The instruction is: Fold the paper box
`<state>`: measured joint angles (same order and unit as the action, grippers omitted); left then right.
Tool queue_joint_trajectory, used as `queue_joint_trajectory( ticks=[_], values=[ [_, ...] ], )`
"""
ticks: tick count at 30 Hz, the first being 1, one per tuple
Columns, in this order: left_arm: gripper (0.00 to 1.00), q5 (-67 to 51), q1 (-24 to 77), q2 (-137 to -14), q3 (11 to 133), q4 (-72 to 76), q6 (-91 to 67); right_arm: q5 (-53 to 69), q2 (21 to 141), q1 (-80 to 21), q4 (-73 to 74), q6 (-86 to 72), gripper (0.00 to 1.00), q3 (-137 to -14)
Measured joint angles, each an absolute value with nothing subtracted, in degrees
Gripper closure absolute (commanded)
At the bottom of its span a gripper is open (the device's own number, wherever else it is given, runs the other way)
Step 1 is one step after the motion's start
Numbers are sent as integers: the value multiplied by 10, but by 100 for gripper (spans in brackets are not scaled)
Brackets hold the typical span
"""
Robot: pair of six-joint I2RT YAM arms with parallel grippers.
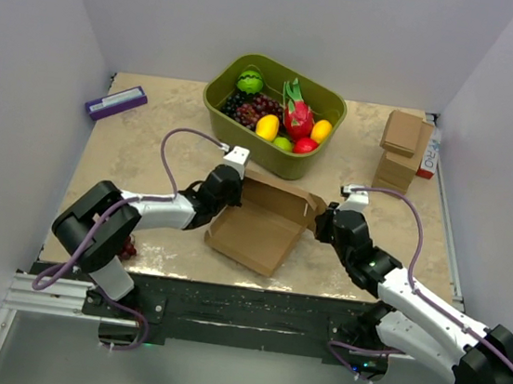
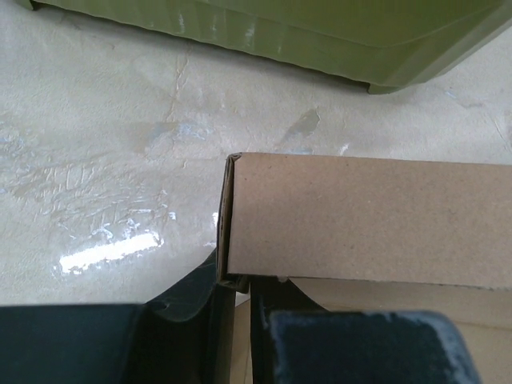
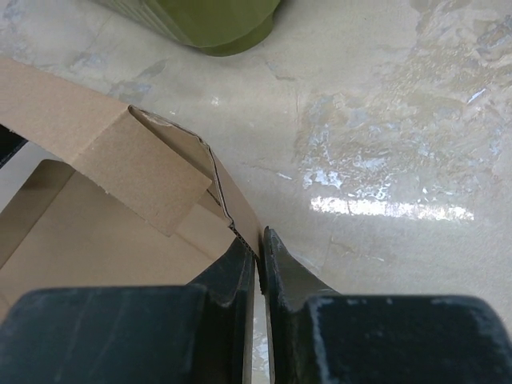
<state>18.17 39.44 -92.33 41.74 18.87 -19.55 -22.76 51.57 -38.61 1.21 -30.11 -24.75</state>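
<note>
Paper box (image 1: 262, 225) half-erected mid-table (image 1: 135, 154), pinched from both sides.
I hold the left gripper (image 2: 234, 292) and right gripper (image 3: 260, 252) clamped on opposite side walls; uneven pull could tear the cardboard or push it into the fruit bin (image 1: 323, 149) beyond.

Robotics lab test cell. Evidence: plain white walls (image 1: 27, 80) enclosing one table (image 1: 139, 154); left arm (image 1: 156, 208) and right arm (image 1: 412, 295) bolted to a metal rail (image 1: 38, 294); bin (image 1: 274, 161) of fruit (image 1: 266, 126).

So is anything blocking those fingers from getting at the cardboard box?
Nothing visible. The left fingers pinch the left wall of the box, and the right fingers pinch its right corner. The green bin sits behind it, apart.
</note>
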Motion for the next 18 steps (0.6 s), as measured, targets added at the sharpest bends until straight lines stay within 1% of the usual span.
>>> queue_joint_trajectory(
  ticks=[5,7,8,10,12,14,15,16,18],
  values=[
    [100,198,395,-941,433,192,-205,-227,516,-386,3,-305,100,-243],
    [100,200,396,-941,433,192,-207,-228,516,-386,-3,-307,98,-239],
    [98,201,396,-941,433,193,-209,-228,516,-386,-5,-307,96,-237],
    [89,206,400,-941,432,196,-210,-228,518,-386,-10,-308,91,-236],
    [74,210,403,-941,427,204,-210,-230,522,-386,-11,-309,88,-236],
    [64,213,405,-938,417,216,-211,-232,528,-386,-13,-310,84,-236],
    [61,214,405,-935,408,217,-213,-232,530,-385,-13,-312,82,-236],
    [55,214,405,-933,395,217,-216,-232,532,-386,-13,-315,78,-235],
    [50,211,405,-927,373,213,-217,-233,533,-385,-13,-319,75,-235]
  ],
)
